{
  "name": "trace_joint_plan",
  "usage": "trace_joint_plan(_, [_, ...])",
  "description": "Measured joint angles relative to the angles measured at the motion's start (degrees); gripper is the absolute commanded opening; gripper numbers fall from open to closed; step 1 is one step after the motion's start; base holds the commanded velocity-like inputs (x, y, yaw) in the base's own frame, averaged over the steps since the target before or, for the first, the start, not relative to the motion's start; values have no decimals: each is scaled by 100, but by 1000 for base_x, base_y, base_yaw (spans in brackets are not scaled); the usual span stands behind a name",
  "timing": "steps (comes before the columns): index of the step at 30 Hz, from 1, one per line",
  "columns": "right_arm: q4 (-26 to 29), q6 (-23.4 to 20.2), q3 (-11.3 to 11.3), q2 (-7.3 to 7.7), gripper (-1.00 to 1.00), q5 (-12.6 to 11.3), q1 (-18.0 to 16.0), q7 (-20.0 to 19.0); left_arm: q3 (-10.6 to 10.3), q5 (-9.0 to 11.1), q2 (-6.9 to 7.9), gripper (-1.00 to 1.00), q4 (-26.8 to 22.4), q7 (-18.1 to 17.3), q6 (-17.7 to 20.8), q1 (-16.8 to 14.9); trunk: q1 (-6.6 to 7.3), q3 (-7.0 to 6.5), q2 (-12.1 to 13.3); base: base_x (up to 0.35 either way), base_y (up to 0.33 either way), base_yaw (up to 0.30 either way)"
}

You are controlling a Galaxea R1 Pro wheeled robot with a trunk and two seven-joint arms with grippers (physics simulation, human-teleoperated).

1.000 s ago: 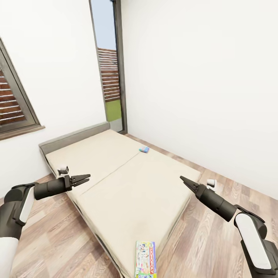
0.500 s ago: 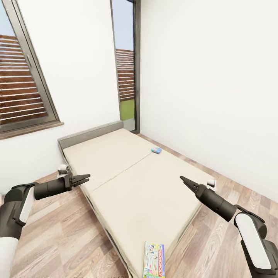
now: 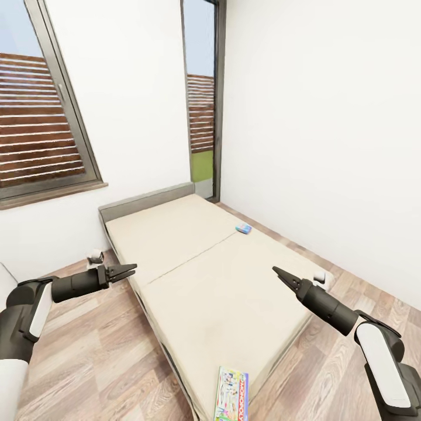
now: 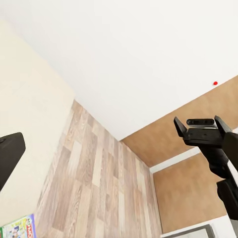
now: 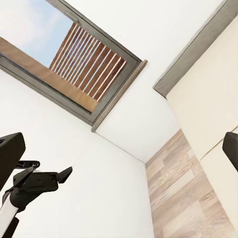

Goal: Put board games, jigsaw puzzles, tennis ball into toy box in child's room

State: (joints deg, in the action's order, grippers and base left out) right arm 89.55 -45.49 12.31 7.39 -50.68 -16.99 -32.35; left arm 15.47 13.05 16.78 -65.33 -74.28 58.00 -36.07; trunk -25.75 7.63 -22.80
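The bed [image 3: 193, 263] with its cream mattress lies ahead in the head view. The green-white Monopoly board game [image 3: 233, 393] lies at the mattress's near end. A light-blue board game [image 3: 244, 228] lies at the far right edge, by the wall. My left gripper [image 3: 130, 270] hovers open over the bed's left side. Open too, my right gripper [image 3: 277, 272] hangs above the mattress's right part. Neither holds anything. In the right wrist view the fingers [image 5: 10, 146] stand wide apart. The table, toy box, jigsaw puzzles and tennis ball are out of view.
A wood-plank floor [image 3: 93, 351] runs along both sides of the bed. White walls close the room on the right and behind. A large slatted window [image 3: 41, 134] is at the left, and a tall narrow glass opening [image 3: 202, 117] stands beyond the grey headboard [image 3: 146, 200].
The camera has turned left, so the whole picture has shifted right and more of the window shows. Both arms keep the same pose and both grippers stay open.
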Motion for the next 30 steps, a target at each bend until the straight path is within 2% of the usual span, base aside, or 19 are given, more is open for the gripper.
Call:
trace_joint_plan(11, [1,-1,-1,-1,100,1,-2,1,0,3,1,100,-2,1,-1,1,0,0,0,0,-113,63])
trace_joint_plan(30, [2,1,-1,-1,100,2,-2,1,0,5,2,100,-32,-6,-1,2,0,0,0,0,-281,262])
